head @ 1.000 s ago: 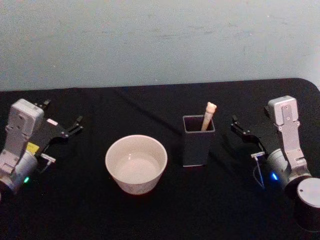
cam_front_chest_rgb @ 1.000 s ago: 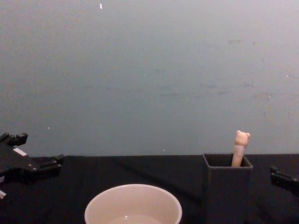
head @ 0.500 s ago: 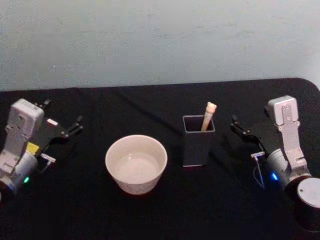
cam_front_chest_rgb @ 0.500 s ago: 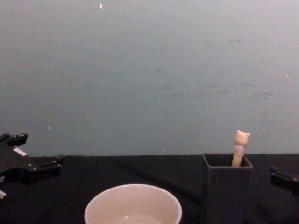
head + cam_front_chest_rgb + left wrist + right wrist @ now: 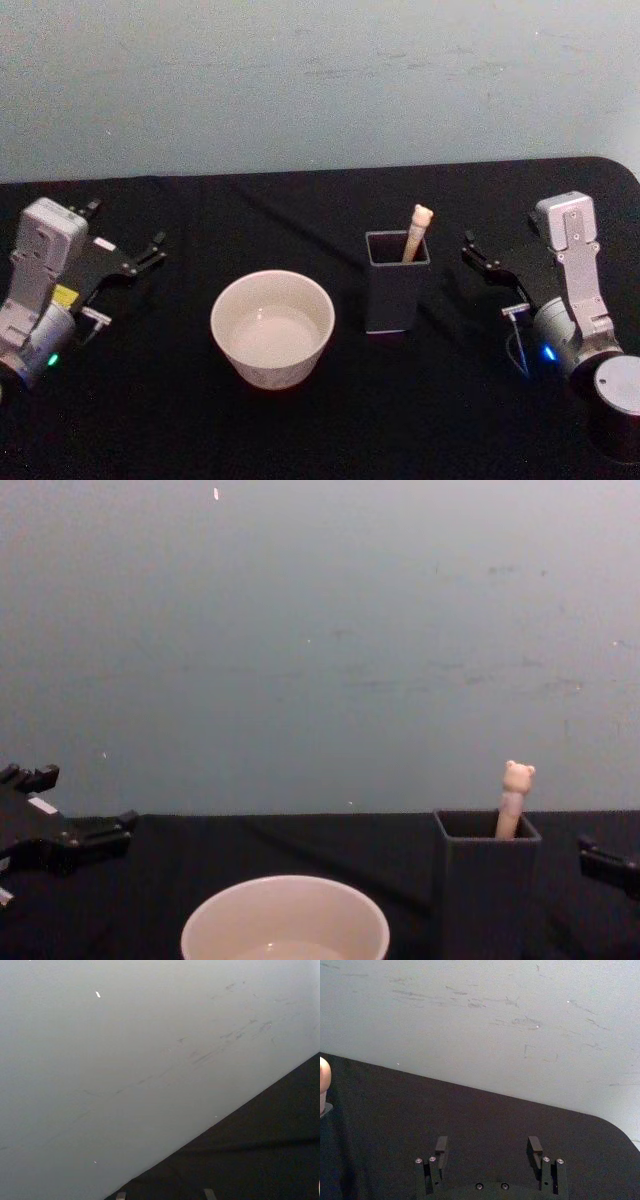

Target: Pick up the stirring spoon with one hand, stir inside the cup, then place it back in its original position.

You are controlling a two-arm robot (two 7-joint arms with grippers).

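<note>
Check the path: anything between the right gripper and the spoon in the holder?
Nothing visible. The right gripper, jaws open, hovers above the table to the right of the dark holder, with bare black cloth between. The stirring spoon leans in the holder's far right corner, bear head above the rim, so it is reachable from above.

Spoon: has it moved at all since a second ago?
No. The spoon stands in the dark holder as before, bear head the same height above the rim, right of the cup.
</note>
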